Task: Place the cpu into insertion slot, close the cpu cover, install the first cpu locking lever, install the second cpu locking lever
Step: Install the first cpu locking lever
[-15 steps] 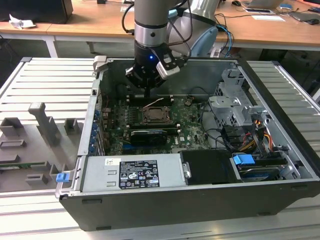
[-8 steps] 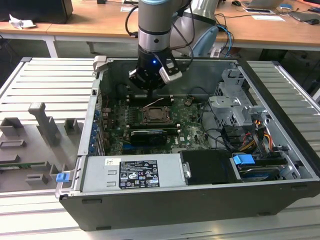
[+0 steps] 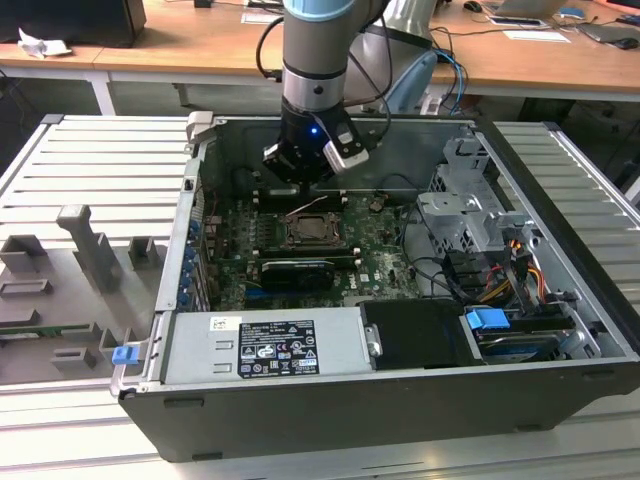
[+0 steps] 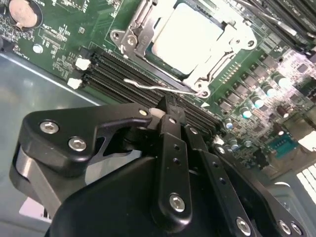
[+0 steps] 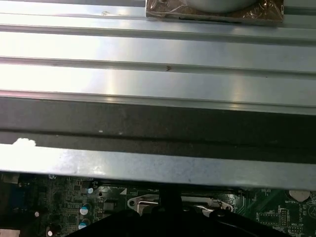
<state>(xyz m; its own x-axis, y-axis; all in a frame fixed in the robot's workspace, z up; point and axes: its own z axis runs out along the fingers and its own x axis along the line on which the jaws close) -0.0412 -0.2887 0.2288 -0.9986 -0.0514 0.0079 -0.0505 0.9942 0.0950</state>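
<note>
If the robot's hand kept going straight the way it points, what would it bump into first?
Probably the thin silver wire lever beside the black memory slots; the hand points at it, just short of the silver-grey metal cover frame. Depth is hard to judge.

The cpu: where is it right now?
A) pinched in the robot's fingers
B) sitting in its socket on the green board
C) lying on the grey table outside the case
B: in the second wrist view the cpu lies in the socket, framed by the cpu cover.

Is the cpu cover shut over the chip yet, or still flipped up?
Shut. In the second wrist view the cpu cover lies flat around the cpu, whose metal top shows through its window. A thin wire lever sits raised beside it.
</note>
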